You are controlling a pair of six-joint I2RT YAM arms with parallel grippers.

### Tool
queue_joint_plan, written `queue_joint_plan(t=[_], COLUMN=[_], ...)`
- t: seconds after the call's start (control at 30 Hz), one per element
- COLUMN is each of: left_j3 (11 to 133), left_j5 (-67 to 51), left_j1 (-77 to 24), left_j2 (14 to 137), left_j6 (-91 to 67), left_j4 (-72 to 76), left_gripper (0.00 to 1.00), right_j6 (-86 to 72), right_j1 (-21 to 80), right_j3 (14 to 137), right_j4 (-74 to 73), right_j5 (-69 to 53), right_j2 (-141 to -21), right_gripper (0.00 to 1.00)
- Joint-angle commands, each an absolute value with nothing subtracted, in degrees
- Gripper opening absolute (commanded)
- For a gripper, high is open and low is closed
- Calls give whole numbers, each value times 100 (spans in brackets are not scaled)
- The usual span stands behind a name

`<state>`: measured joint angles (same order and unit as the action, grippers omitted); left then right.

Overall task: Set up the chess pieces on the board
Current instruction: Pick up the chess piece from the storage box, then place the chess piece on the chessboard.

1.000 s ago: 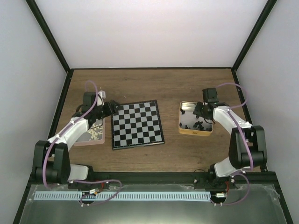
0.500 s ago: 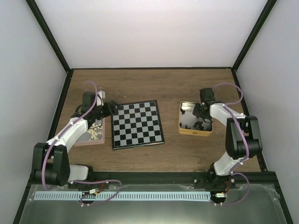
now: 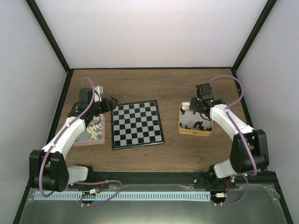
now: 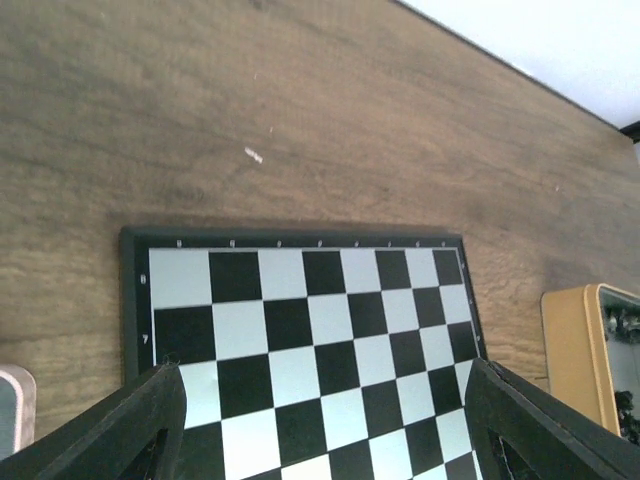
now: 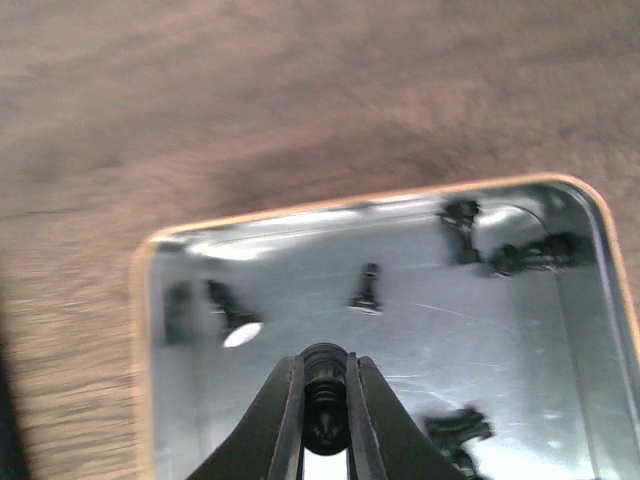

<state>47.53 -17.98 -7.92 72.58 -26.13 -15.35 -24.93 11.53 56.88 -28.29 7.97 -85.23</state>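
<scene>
Wood table [image 5: 200, 80], tin [image 5: 330, 222]: right wrist alone shows fingers [image 5: 288, 400] pinching piece [image 5: 325, 385].

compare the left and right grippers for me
Left gripper stands open and empty; right gripper is shut on a black chess piece. Left gripper is by the board's corner; right gripper is above the tin. Both have dark fingers.

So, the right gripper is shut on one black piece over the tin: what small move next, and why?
Probably a straight lift of the right gripper, clear of the tin. It is shut on a black chess piece, loose pieces lie near it, and the board shows no pieces yet.
</scene>
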Motion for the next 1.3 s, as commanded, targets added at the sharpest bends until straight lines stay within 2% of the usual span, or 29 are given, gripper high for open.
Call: queue_joint_plan(t=[0.0,0.23,0.4,0.77,1.03,1.27], left_j3=[5139,5262,5228,5230,5127,5061], left_j5=[-1506,-1263,-1313,-1170,-1008,-768], left_j1=[-813,-815,-811,-809,-813,-809], left_j2=[6912,6408,6285,6328,6348,6308], left_j6=[-2348,-2162,-2171,-2231,-2162,-2048], left_j4=[-1734,-1486,-1287,-1324,-1406,-1400], left_gripper=[79,80,82,83,83,83], right_j6=[-2616,-3000,-3148,-3158,-3060,-3054], right_j1=[1601,2527,3225,4629,5114,5186], right_j3=[6114,6253,6305,6966,7584,7829], right_j4=[-3009,-2721,-2428,-2414,-2870,-3260], right_j5=[638,-217,-288,415,985,1380], right_j2=[-7899,-7610,-7865,-9268,-10159,-10481], right_gripper=[1,1,1,1,1,1])
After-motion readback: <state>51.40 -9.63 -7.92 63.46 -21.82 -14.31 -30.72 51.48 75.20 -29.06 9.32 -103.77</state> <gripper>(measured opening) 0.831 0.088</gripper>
